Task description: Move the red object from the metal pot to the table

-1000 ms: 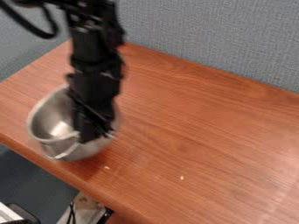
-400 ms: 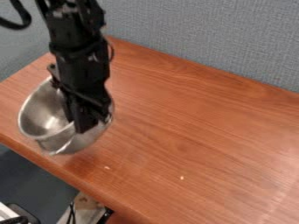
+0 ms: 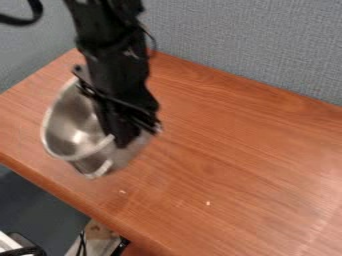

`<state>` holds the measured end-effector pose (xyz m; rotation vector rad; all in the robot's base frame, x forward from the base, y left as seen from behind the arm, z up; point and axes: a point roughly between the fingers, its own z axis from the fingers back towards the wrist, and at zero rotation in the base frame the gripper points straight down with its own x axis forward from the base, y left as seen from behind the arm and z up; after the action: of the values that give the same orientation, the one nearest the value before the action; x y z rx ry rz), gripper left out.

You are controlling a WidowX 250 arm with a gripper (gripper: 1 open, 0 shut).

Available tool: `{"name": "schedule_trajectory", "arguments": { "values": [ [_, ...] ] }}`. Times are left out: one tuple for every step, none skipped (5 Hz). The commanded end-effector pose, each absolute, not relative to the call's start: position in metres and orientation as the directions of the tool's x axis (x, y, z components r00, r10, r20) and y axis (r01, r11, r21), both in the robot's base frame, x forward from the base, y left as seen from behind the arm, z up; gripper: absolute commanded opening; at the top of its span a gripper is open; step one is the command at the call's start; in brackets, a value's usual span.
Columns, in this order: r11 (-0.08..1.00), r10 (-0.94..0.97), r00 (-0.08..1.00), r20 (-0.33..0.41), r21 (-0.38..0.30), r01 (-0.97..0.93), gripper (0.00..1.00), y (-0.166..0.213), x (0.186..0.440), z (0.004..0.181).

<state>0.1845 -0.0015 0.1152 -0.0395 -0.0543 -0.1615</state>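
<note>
Steel pot [image 3: 74,130] tilts in the closed gripper [image 3: 131,128]; red object hidden.

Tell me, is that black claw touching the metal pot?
Yes. In the camera view the gripper overlaps the metal pot rim, blurred, holding the pot tilted.

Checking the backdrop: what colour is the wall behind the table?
Grey-blue, plain wall, in the only camera view.

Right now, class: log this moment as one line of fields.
claw: shut, pointing down over the pot's right rim | metal pot: tilted, near the table's left edge | red object: not visible | table: bare right of pot
</note>
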Motion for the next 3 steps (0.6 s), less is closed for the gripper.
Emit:
{"name": "schedule_trajectory", "arguments": {
  "values": [
    [0.962, -0.267, 0.962, 0.063, -0.047, 0.27, 0.0, 0.003, 0.185, 0.099],
    [0.936, -0.342, 0.938, 0.056, -0.07, 0.345, 0.0, 0.019, 0.19, 0.092],
    [0.948, -0.301, 0.949, 0.089, -0.08, 0.308, 0.0, 0.025, 0.184, 0.073]
  ]
}}
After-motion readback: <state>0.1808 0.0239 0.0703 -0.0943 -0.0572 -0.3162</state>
